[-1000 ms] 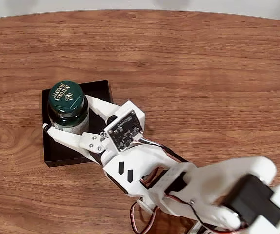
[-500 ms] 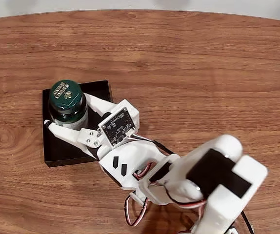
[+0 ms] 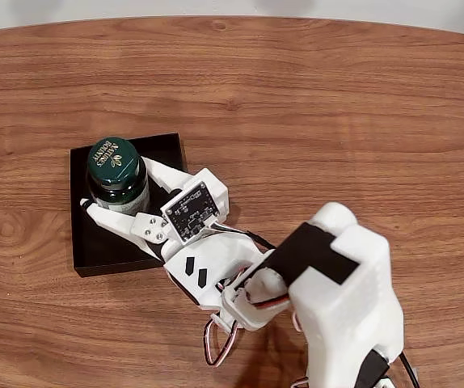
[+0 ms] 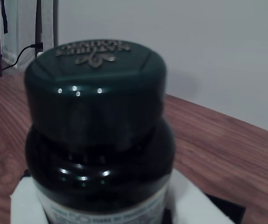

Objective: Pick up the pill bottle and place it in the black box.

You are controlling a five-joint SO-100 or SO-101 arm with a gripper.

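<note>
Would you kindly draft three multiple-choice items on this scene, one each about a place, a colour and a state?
1. In the fixed view, where is the pill bottle?
A. Over the black box
B. On bare wood at the table's right edge
C. Behind the arm's base

2. What colour is the bottle's cap?
A. White
B. Dark green
C. Red

3. How does the tool stand?
A. Open, far from the bottle
B. Shut on nothing
C. Shut on the bottle

Answers: 1 A, the bottle overlaps the box's upper part. 2 B, both views show a green cap. 3 C, white fingers flank the bottle.
</note>
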